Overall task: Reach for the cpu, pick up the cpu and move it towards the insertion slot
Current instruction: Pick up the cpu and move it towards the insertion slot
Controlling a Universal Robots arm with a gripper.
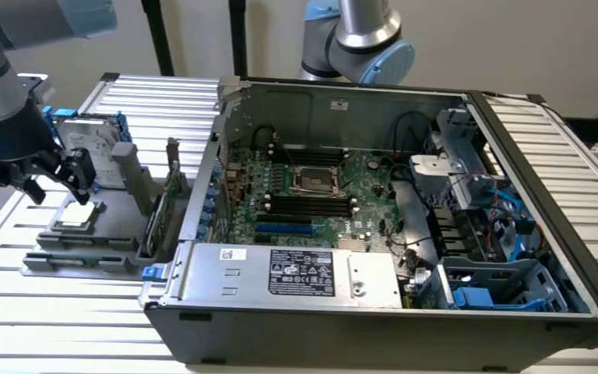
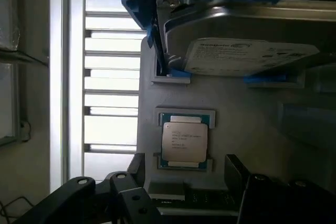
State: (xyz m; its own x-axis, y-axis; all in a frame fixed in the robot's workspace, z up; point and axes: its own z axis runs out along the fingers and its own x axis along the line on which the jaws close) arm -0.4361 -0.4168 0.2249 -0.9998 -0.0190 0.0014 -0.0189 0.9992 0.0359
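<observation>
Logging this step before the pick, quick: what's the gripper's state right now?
Gripper: open, jaws apart, holding nothing; it hangs just above the cpu.

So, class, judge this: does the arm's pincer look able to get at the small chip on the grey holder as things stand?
Probably yes. The pincer hangs open just above the chip, whose top is bare, and the hard drive sits clear beside it.
</observation>
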